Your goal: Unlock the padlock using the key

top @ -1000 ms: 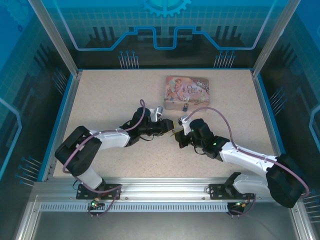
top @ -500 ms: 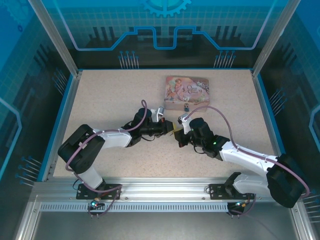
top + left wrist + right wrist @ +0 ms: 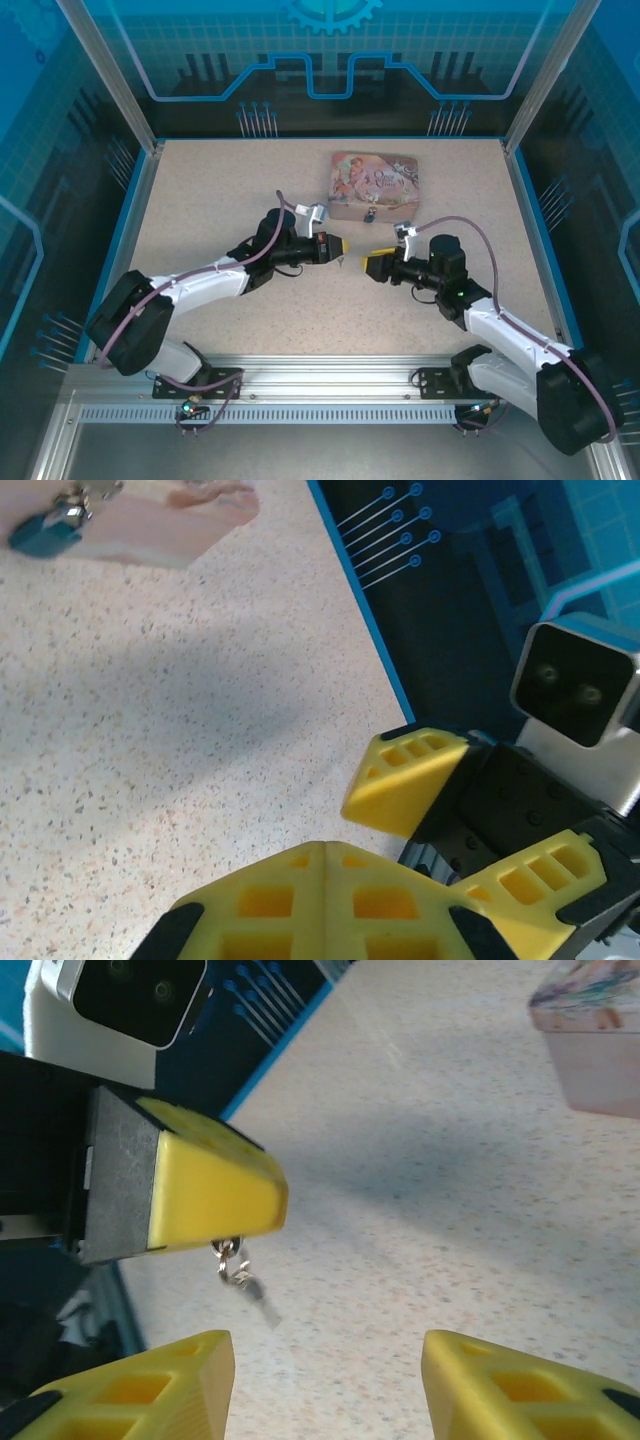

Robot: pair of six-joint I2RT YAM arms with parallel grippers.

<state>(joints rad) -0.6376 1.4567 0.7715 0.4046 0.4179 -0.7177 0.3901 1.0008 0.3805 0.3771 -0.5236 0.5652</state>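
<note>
The key (image 3: 243, 1282), tiny and dull metal, dangles by its small ring from the tips of my left gripper (image 3: 343, 245), which is shut on it. In the left wrist view the left gripper (image 3: 325, 852) has both yellow fingers pressed together. My right gripper (image 3: 325, 1365) stands open just right of the left one, nothing between its fingers (image 3: 160, 1380); it shows as well in the top view (image 3: 372, 266). The padlock (image 3: 371, 213), blue-teal, hangs on the front of the pink tin (image 3: 375, 178), beyond both grippers. The left wrist view catches the padlock (image 3: 45, 530) at its top left.
The pink decorated tin (image 3: 175, 520) sits at the back middle of the speckled table (image 3: 220, 190). A blue rim (image 3: 532, 230) and dark walls bound the table. The two grippers face each other a short gap apart at mid-table.
My right gripper has opened and drawn back to the right, leaving the key with my left gripper. The left gripper has shut on it and shifted slightly away from me.
</note>
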